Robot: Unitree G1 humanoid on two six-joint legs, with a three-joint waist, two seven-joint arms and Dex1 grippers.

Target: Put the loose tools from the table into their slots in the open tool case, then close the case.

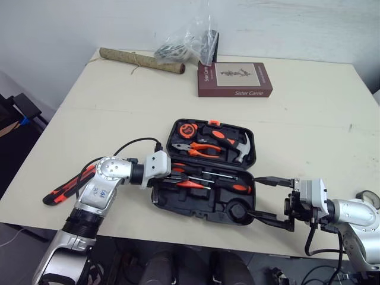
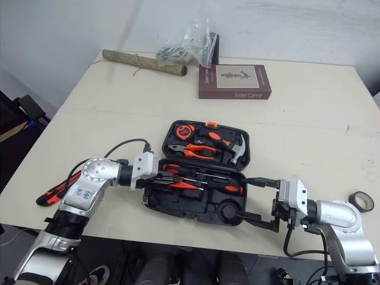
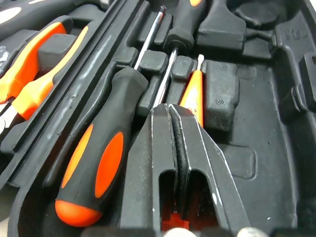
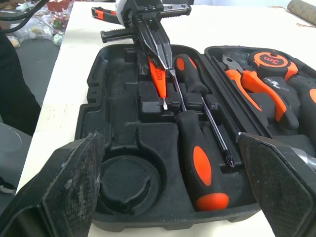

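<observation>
Left end effector (image 3: pixel 171 109) shut and empty over small orange screwdriver (image 4: pixel 159 81), likely seating it in tool case (image 4: pixel 94 98) slot | right end effector (image 1: pixel 274 200) wide open beside case edge, apparently bracing | orange-handled tool (image 1: pixel 59 191) loose on desk (image 1: pixel 309 119)

I get bright, even overhead light on the tabletop (image 1: pixel 309 119), with only faint soft shadows beside the tool case (image 1: pixel 202 205). Up close, white glints streak the case's black plastic, and the right gripper's (image 4: pixel 170 143) fingers (image 4: pixel 74 187) look blurred.
</observation>
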